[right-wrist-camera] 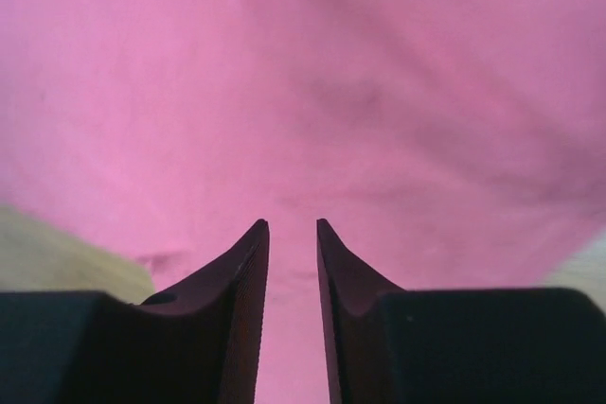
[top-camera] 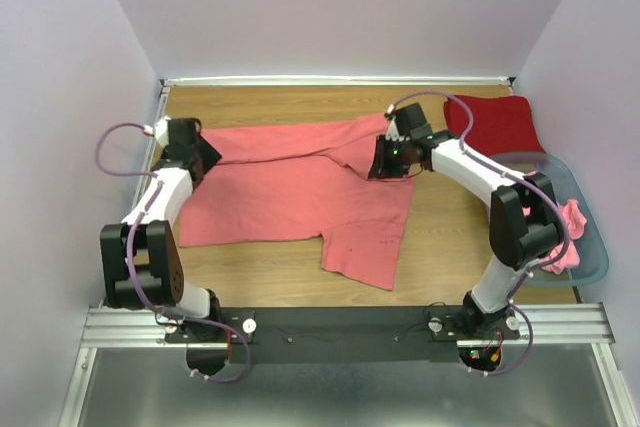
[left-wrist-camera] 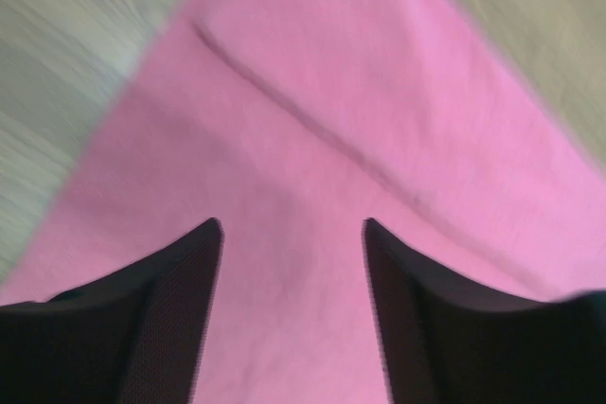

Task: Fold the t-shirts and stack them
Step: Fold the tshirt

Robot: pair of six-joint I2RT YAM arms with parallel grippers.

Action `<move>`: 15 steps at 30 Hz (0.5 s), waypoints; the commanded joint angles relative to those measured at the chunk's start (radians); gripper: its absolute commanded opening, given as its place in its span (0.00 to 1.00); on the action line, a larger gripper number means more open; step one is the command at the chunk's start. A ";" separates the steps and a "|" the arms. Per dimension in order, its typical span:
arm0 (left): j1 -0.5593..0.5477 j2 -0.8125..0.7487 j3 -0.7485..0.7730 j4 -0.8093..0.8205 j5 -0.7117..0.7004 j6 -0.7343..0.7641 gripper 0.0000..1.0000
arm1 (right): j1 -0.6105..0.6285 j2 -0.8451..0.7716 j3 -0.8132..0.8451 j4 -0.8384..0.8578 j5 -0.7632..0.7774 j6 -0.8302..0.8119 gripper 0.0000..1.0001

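Observation:
A salmon-pink t-shirt [top-camera: 290, 197] lies spread on the wooden table [top-camera: 450, 237], one sleeve reaching toward the near right. My left gripper [top-camera: 200, 162] hovers over the shirt's left edge, its jaws wide apart and nothing between them; pink cloth [left-wrist-camera: 331, 120] with a crease fills that wrist view under the left gripper [left-wrist-camera: 292, 224]. My right gripper [top-camera: 383, 159] is over the shirt's far right part, by the collar. Its jaws [right-wrist-camera: 293, 222] stand narrowly apart, open, with only the cloth [right-wrist-camera: 331, 73] below. A folded deep red t-shirt [top-camera: 495, 125] rests at the back right corner.
An oval grey-blue basket [top-camera: 590, 247] stands at the right edge with crumpled pink shirts [top-camera: 570, 227] inside, partly hidden by the right arm. Lilac walls close in the table at the back and on both sides. Bare wood shows in front of the shirt.

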 commanded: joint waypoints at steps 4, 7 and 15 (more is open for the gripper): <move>-0.164 -0.043 -0.226 0.035 0.056 -0.123 0.62 | 0.048 -0.021 -0.201 0.085 -0.030 0.109 0.33; -0.210 -0.055 -0.311 0.056 0.098 -0.197 0.60 | 0.046 -0.044 -0.271 0.085 -0.001 0.099 0.35; -0.299 -0.104 -0.418 0.035 0.120 -0.333 0.59 | 0.025 -0.144 -0.481 0.007 0.097 0.177 0.49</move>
